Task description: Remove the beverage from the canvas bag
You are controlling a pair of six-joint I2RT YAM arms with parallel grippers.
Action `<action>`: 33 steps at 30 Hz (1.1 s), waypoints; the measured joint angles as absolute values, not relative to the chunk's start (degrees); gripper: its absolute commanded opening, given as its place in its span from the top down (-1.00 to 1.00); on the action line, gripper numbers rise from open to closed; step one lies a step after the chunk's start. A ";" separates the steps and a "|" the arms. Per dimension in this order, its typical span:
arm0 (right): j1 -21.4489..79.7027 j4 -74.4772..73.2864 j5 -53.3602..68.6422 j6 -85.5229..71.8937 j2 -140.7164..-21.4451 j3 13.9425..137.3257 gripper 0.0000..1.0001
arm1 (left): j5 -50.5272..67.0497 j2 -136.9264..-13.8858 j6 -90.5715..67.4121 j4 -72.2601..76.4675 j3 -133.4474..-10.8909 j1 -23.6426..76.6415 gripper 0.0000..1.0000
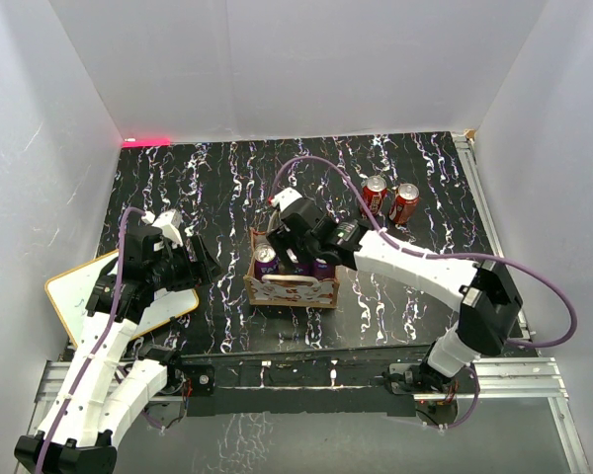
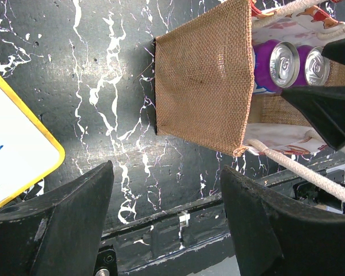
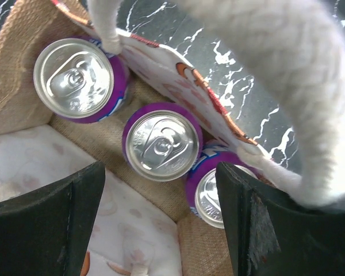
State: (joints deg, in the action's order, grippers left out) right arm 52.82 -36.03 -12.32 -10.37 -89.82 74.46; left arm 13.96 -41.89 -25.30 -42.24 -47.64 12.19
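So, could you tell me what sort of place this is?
Probably a robot lab test cell: plain white walls box in a black marbled table, with an aluminium frame along its near edge.

Three purple cans point(image 3: 163, 145) stand in one canvas bag point(image 2: 204, 75); two red cans point(image 1: 376, 194) and one white board point(image 1: 74, 296) rest on the desk point(image 1: 208, 188).

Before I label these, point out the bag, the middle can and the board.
Bag point(image 2: 204, 75): left wrist view, burlap side.
Middle can point(image 3: 162, 142): right wrist view, lid.
Board point(image 1: 71, 291): top view, white face.
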 measured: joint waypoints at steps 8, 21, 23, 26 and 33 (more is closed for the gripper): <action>52.82 -36.36 -15.97 -8.27 -94.17 76.51 -0.65 | 13.96 -41.91 -25.30 -42.24 -47.64 12.19 -0.45; 52.82 -36.18 -16.56 -6.79 -97.86 77.45 -0.84 | 13.96 -41.91 -25.30 -42.24 -47.64 12.19 -0.45; 52.82 -36.18 -16.67 -6.48 -98.54 77.45 -0.85 | 13.96 -41.91 -25.30 -42.24 -47.64 12.19 -0.45; 52.84 -36.03 -16.69 -6.20 -99.37 77.47 -0.85 | 13.96 -41.93 -25.30 -42.24 -47.64 12.19 -0.45; 52.84 -34.50 -17.39 -5.56 -103.24 77.89 -0.85 | 13.96 -41.98 -25.30 -42.24 -47.64 12.19 -0.45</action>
